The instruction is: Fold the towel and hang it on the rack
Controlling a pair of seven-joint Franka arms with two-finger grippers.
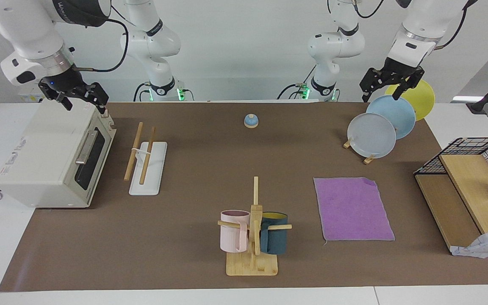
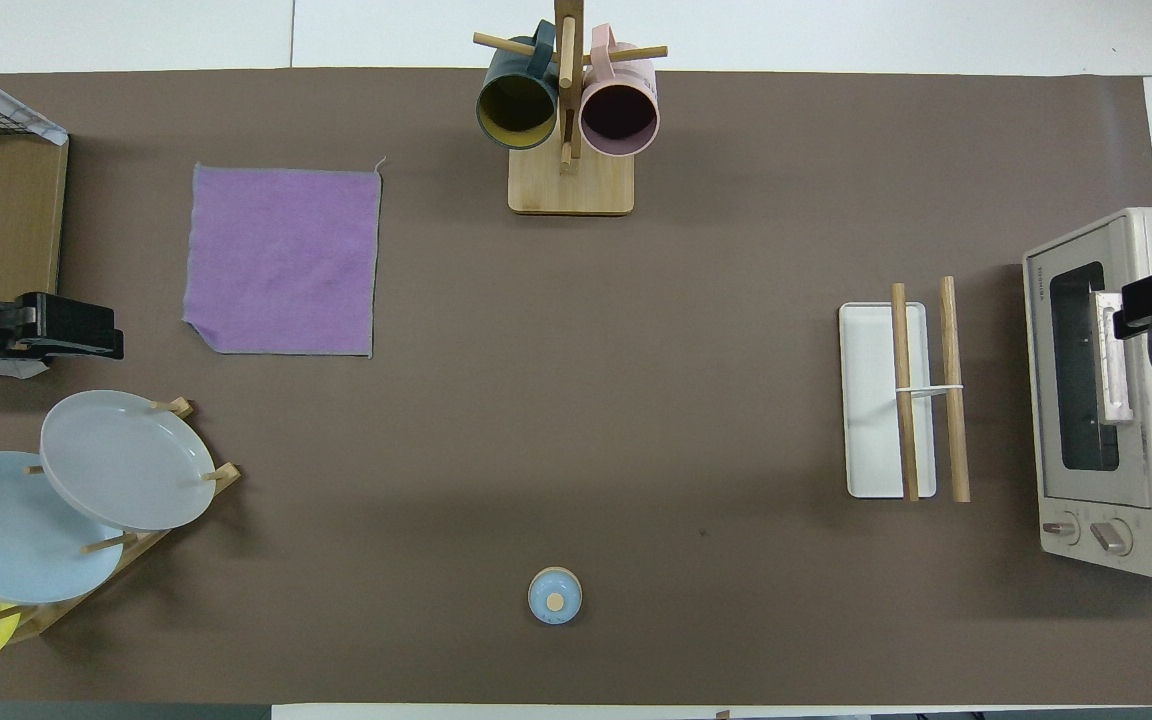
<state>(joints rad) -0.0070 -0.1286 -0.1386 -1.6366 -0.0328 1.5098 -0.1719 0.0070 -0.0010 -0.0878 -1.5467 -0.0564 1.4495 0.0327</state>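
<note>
The purple towel (image 1: 352,209) (image 2: 281,260) lies spread flat on the brown mat toward the left arm's end of the table, with one small corner turned over. The rack (image 1: 144,156) (image 2: 921,390), two slanted wooden rods on a white base, stands toward the right arm's end, beside the toaster oven. My left gripper (image 1: 379,95) (image 2: 86,330) hangs open and holds nothing, up in the air over the plates. My right gripper (image 1: 85,101) (image 2: 1151,310) waits open and holds nothing over the top of the toaster oven.
A toaster oven (image 1: 53,156) sits at the right arm's end. A wooden mug stand (image 1: 252,228) with two mugs stands farthest from the robots. A plate stand (image 1: 373,135) with three plates, a small blue bell (image 1: 251,121) and a wooden shelf with a wire basket (image 1: 468,186) are also here.
</note>
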